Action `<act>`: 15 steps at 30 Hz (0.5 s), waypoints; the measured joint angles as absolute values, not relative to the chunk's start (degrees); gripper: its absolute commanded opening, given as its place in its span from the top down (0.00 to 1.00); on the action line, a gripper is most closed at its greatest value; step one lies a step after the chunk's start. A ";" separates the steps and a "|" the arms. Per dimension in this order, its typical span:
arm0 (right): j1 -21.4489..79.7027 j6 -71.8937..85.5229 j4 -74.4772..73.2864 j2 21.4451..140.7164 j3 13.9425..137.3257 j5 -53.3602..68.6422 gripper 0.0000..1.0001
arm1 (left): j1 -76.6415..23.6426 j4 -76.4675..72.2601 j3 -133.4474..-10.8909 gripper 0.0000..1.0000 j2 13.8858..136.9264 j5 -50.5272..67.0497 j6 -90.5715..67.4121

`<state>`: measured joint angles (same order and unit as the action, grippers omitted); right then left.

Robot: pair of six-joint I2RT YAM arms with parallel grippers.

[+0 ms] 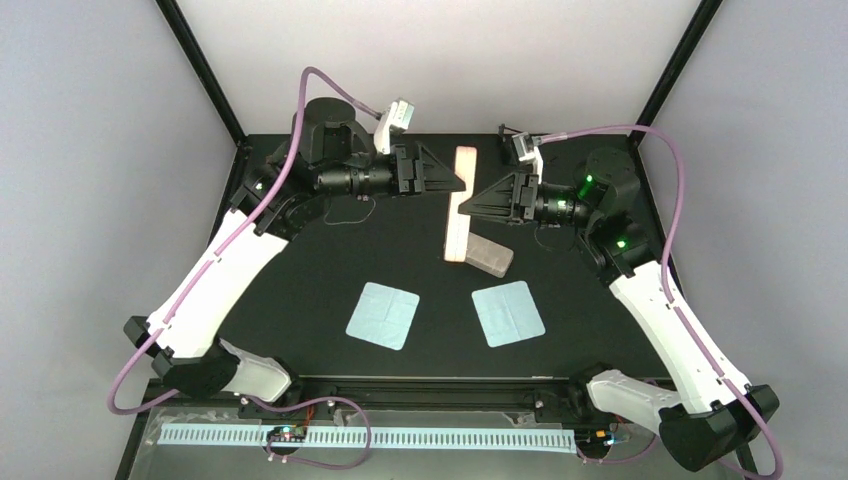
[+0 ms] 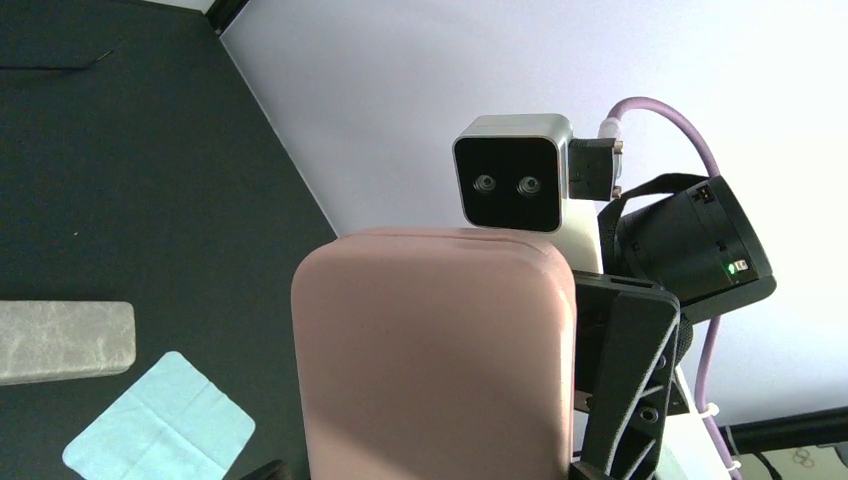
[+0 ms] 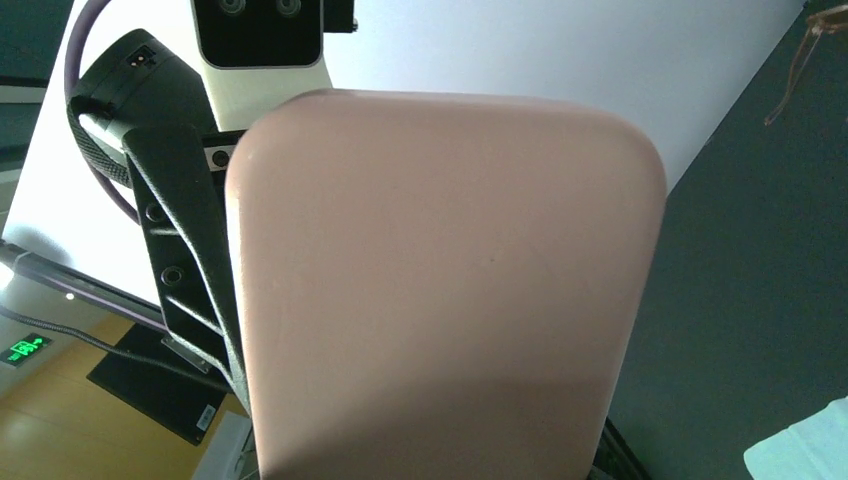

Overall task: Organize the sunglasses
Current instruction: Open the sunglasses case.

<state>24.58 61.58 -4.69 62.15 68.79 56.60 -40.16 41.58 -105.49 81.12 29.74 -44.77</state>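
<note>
The black surface carried everything but the pink case, and the 2 tools met over its far middle. The left tool and the right tool each appeared clamped on the pink case from opposite sides. Its broad face filled both wrist views and hid the fingertips. The grey case lay well below its near end, and 2 blue cloths lay nearer the bases. I judged the task barely begun, since the sunglasses were not yet in any case. They lay on the surface, just left of the left tool, apart from it and untouched by either.
</note>
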 measured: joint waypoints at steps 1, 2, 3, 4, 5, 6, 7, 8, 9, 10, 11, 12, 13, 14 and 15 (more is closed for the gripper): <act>24.64 61.54 -5.15 62.19 68.82 56.60 0.99 | -40.16 41.74 -105.49 0.32 81.08 29.58 -44.53; 24.69 61.49 -5.58 62.26 68.88 56.58 0.99 | -40.16 41.93 -105.43 0.32 80.99 29.32 -44.42; 24.69 61.41 -6.04 62.39 69.01 56.53 0.99 | -40.18 41.93 -105.01 0.33 80.71 28.95 -44.25; 24.69 61.39 -6.46 62.57 69.12 56.55 0.99 | -40.18 41.85 -104.44 0.34 80.31 28.47 -44.21; 24.71 61.34 -6.87 62.81 69.23 56.55 0.99 | -40.18 41.80 -103.77 0.34 79.77 27.94 -44.07; 24.73 61.32 -7.11 63.00 69.28 56.55 0.99 | -40.18 41.67 -102.87 0.35 79.07 27.31 -44.01; 24.73 61.32 -7.40 63.13 69.32 56.55 0.99 | -40.18 41.56 -101.91 0.35 78.30 26.72 -43.88; 24.73 61.32 -7.60 63.22 69.32 56.53 0.99 | -40.18 41.58 -101.27 0.35 77.78 26.35 -43.83; 24.73 61.34 -7.86 63.29 69.41 56.53 0.99 | -40.18 41.45 -100.25 0.35 76.95 25.82 -43.64; 24.73 61.32 -8.01 63.33 69.45 56.51 0.99 | -40.18 41.43 -99.26 0.35 76.14 25.45 -43.57; 24.73 61.32 -8.29 63.37 69.56 56.49 0.99 | -40.16 41.45 -98.52 0.35 75.53 25.15 -43.53; 24.73 61.32 -8.56 63.40 69.69 56.45 0.99 | -40.16 41.41 -97.71 0.36 74.85 24.82 -43.46; 24.73 61.30 -8.71 63.44 69.80 56.36 0.99 | -40.18 41.39 -96.97 0.36 74.22 24.60 -43.40; 24.73 61.23 -9.04 63.46 69.97 56.23 0.99 | -40.18 41.39 -96.49 0.36 73.82 24.43 -43.31; 24.73 61.14 -9.17 63.51 70.15 56.07 0.99 | -40.18 41.36 -95.98 0.36 73.45 24.21 -43.20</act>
<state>24.73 61.14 -9.17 63.51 70.15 56.07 -40.18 41.36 -95.98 73.45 24.21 -43.20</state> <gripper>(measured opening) 0.676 0.645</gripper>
